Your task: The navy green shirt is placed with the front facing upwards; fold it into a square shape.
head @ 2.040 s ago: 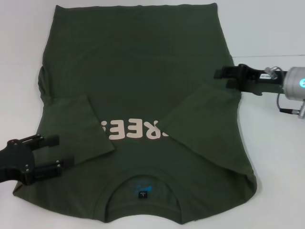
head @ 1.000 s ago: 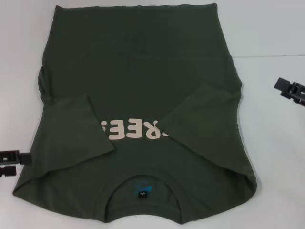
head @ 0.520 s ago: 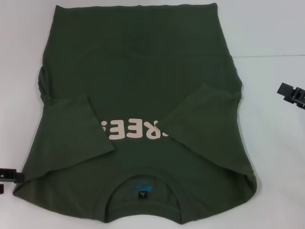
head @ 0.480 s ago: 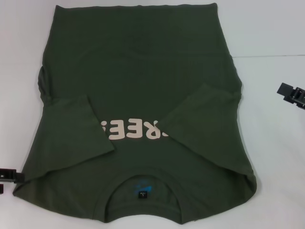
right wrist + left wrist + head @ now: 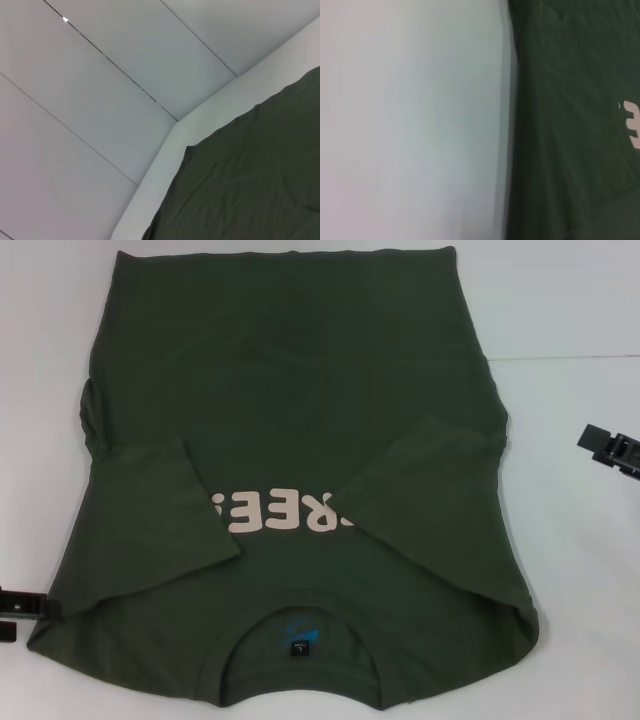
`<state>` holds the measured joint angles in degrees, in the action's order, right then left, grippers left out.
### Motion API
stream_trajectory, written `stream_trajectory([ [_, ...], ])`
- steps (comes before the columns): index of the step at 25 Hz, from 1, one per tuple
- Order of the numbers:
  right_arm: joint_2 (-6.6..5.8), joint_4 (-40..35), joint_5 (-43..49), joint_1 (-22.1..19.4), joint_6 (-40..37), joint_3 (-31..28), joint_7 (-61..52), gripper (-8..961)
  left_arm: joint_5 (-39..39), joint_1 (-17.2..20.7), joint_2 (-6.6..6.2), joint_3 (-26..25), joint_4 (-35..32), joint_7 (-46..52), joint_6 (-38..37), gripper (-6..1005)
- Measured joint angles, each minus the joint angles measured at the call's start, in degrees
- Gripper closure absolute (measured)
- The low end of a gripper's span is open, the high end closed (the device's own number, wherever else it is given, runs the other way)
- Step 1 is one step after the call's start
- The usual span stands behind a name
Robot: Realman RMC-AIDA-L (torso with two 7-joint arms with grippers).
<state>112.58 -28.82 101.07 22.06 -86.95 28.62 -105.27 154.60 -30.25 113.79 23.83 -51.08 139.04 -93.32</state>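
Observation:
The navy green shirt [image 5: 290, 440] lies flat on the white table, front up, with its collar nearest me and the pale lettering [image 5: 283, 514] showing. Both short sleeves are folded inward over the chest. My left gripper [image 5: 12, 615] sits at the left edge of the head view, just off the shirt's near left shoulder, open and holding nothing. Off the shirt's right side, my right gripper [image 5: 608, 448] is also open and empty. The left wrist view shows the shirt [image 5: 570, 125] beside bare table. In the right wrist view the shirt [image 5: 250, 190] reaches a far table corner.
White table [image 5: 580, 570] surrounds the shirt on the left and right. The shirt's hem lies near the table's far edge. Grey wall panels [image 5: 100, 100] stand beyond the table corner in the right wrist view.
Both grippers have pulled outward from the shirt's sides to the edges of the head view. The shirt has not moved; the sleeves stay folded in.

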Motion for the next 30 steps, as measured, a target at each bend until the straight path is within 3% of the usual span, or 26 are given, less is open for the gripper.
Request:
stream_trajectory([
  [6,0.0,0.0,0.01,0.18,0.0,0.16,0.01,21,0.04,0.29,0.56,2.32,0.02,-0.11,0.98,199],
  [30,0.09,-0.01,0.45,1.54,0.11,0.18,0.02,21,0.09,-0.55,0.82,3.42,0.64,0.27,2.23,207],
])
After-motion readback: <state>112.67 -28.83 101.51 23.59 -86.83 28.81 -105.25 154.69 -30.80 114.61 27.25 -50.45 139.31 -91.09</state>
